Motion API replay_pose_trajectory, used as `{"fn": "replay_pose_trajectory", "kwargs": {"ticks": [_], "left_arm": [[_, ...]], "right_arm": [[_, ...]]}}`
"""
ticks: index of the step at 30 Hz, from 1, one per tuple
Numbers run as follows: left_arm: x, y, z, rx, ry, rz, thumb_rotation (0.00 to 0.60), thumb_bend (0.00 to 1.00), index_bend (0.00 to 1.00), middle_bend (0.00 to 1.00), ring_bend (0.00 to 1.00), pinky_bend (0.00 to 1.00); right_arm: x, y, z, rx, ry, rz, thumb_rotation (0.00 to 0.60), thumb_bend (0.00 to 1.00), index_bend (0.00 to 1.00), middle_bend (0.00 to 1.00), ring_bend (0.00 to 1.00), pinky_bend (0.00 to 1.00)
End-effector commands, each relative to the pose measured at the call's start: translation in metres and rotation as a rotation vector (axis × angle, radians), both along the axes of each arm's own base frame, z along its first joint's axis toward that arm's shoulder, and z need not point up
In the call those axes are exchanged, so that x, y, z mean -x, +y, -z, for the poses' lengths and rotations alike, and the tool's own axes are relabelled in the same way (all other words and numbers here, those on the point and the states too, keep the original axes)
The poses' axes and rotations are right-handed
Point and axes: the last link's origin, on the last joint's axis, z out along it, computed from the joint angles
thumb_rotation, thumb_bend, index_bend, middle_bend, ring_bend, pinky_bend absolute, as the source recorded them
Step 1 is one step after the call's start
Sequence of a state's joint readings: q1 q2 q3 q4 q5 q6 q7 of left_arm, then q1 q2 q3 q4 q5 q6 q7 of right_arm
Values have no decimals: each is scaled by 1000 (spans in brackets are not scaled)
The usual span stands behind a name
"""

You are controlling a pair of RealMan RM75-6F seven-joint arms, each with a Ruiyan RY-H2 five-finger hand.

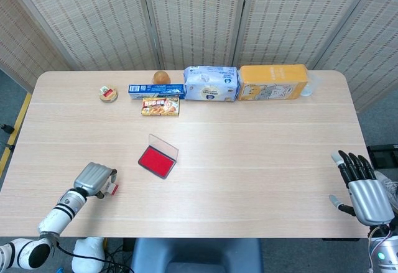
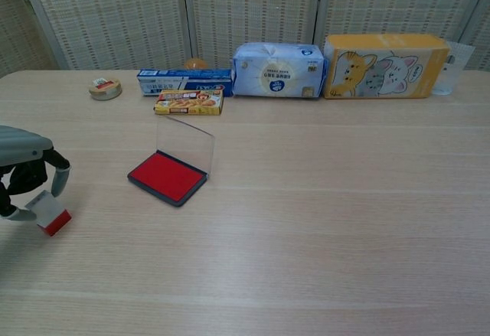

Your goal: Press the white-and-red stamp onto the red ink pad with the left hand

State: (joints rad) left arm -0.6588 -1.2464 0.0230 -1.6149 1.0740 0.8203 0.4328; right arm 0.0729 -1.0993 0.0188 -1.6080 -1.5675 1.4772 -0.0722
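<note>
The white-and-red stamp (image 2: 48, 212) sits tilted near the table's front left, its red base low against the wood; it also shows in the head view as the stamp (image 1: 113, 188). My left hand (image 2: 23, 171) curls over it, thumb against its left side and a finger (image 2: 60, 177) bent down on its right, gripping it. In the head view the left hand (image 1: 93, 178) leaves most of the stamp in sight. The red ink pad (image 1: 157, 160) lies open to the right of the hand, its clear lid (image 2: 186, 141) standing up. My right hand (image 1: 364, 189) hangs open off the front right edge.
Along the far edge stand a round tin (image 1: 108, 93), a blue box (image 1: 157, 89), a yellow-red box (image 1: 160, 106), an orange ball (image 1: 161, 77), a tissue pack (image 1: 211, 83) and a yellow cat-print box (image 1: 273, 82). Bare tabletop (image 1: 261, 155) stretches from pad to right hand.
</note>
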Motion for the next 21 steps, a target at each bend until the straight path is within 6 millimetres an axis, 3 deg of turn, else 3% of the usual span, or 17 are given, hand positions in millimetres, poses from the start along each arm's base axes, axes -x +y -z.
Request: {"fn": "replay_pose_trajectory", "kwargs": {"ticks": [1,12,21], "left_arm": [[-2,0,-1,-2,-5,5,600,337,596,855,667,540],[-31,7,-19,-39,-73,12,600,465,690,907,710,582],[-56,35,-15,-55,-146,-20,600,553,748,990,814,683]], "right_arm": [[0,0,0,0,1,0,600,202,0,12,26,0],[0,-1,0,-3,1,2,600,202,0,12,26,0],[0,1,-6,12,-20,-9,600,202,0,12,26,0]]}}
